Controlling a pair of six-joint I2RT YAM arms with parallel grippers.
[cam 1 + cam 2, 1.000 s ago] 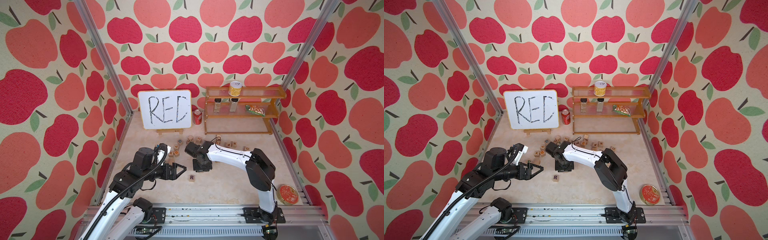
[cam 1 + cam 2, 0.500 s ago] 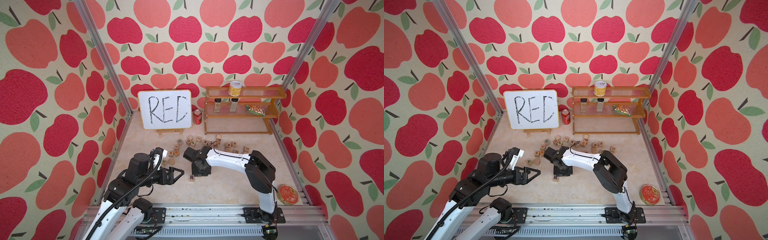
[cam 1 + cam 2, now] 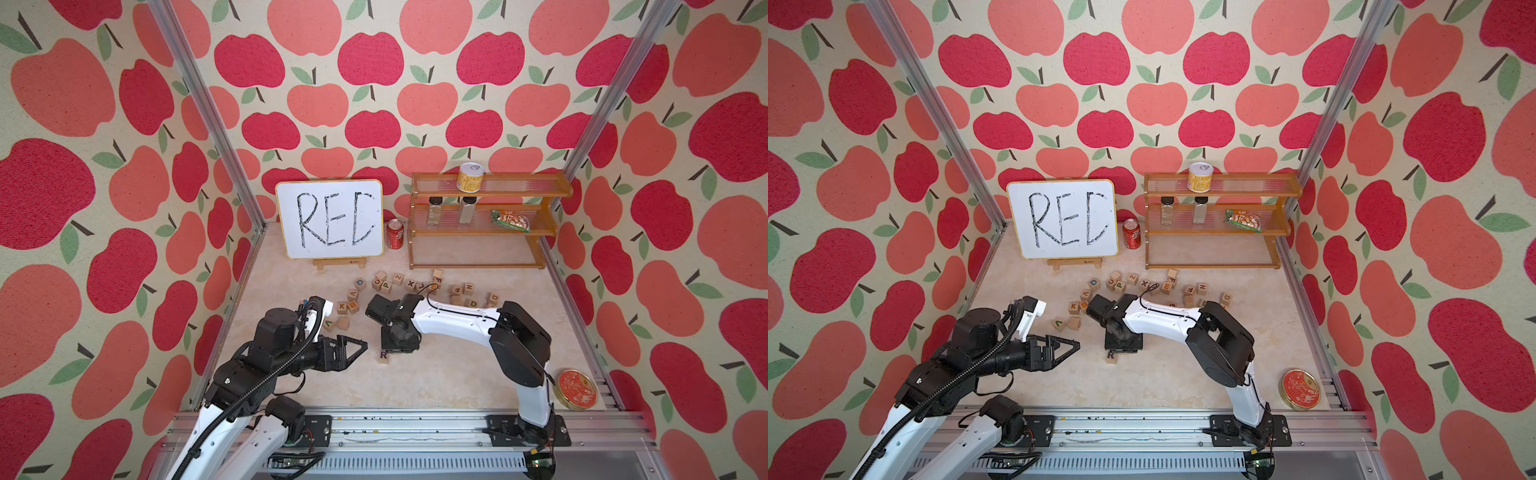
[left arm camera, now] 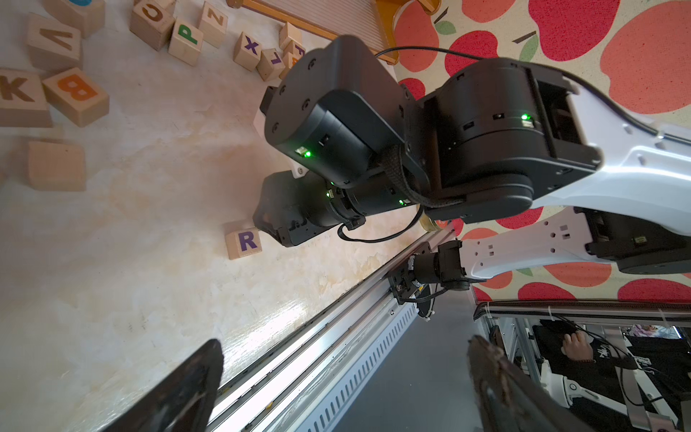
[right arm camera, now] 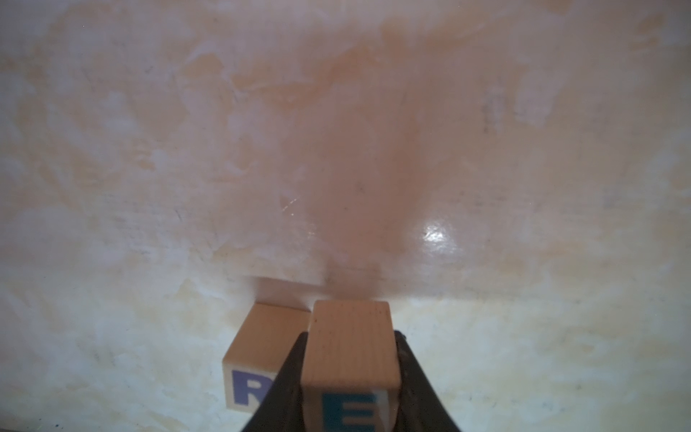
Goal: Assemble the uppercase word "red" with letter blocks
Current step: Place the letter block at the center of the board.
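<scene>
My right claw (image 5: 351, 334) pointed straight down at the table (image 3: 415, 386) and was clamped shut on the E block (image 5: 351, 359). One finger pressed each side of the cube, and the blue letter faced the wrist camera. The R block (image 5: 254, 359) lay on the table just beside that claw, at the held cube's left as the letters read, and its purple letter faced the same way. In the wrist view the two cubes overlapped, so I could not tell whether they touched or whether the E block had reached the table. In both top views the R block (image 3: 383, 355) showed just on the near side of the claw, towards the rail, with the claw's body hiding the E block. My left claw (image 3: 363, 345) hovered above the table with its jaws spread as wide as they go and nothing between them. Its tips pointed across at the right claw, and the R block (image 4: 243, 241) sat a little ahead of them, apart from both fingers. The D block (image 3: 472, 304), green letter up, lay well away from either claw on the far side of the right arm (image 3: 457, 320). It sat among the loose blocks (image 3: 386, 284) scattered beyond both claws, in front of the wooden shelf.
</scene>
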